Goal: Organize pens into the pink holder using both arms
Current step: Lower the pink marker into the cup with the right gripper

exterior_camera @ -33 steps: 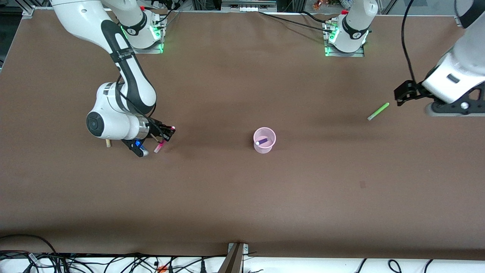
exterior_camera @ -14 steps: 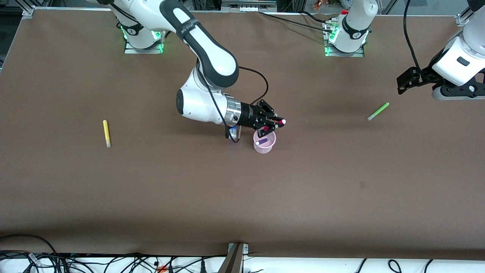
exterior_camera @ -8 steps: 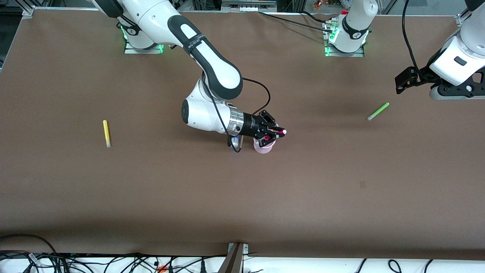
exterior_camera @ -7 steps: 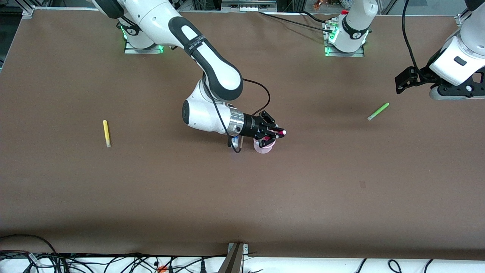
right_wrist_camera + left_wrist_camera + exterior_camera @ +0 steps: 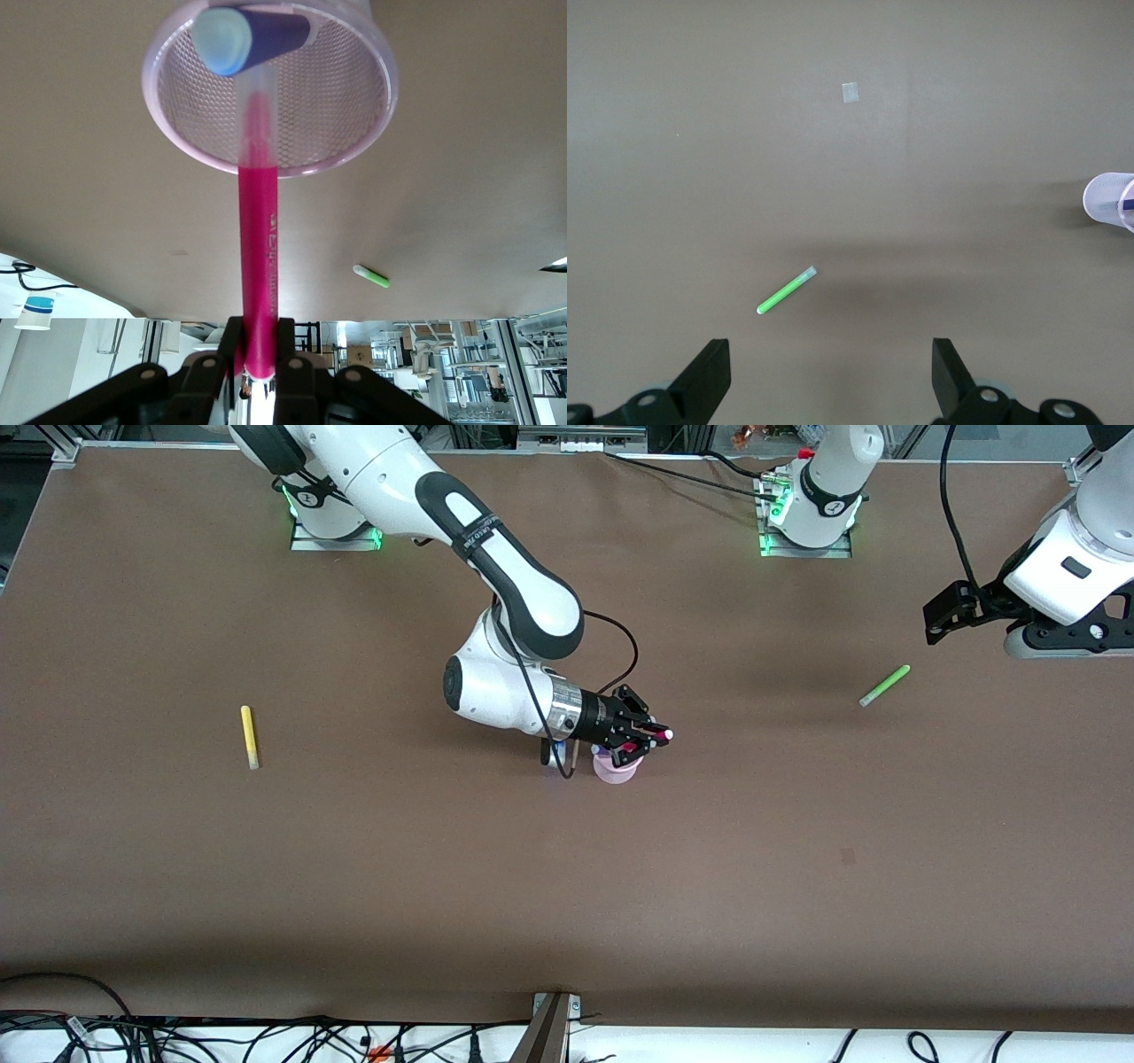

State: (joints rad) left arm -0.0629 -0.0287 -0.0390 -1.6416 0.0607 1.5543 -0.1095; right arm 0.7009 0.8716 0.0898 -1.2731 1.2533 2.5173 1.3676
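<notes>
Right wrist view has your right gripper [image 5: 257, 359] clamped on the magenta pen [image 5: 260, 257], tip already poking into the pink holder [image 5: 168, 124] mid-table — the dark blue pen [image 5: 252, 37] leans inside. You'll want the pen deeper and steeper before you let go, or I'd guess it tips the cup. Your left gripper [image 5: 831, 376] waits with fingers spread over the green pen [image 5: 786, 291] at its end of the table. The yellow pen [image 5: 249, 736] lies near the right arm's end.
</notes>
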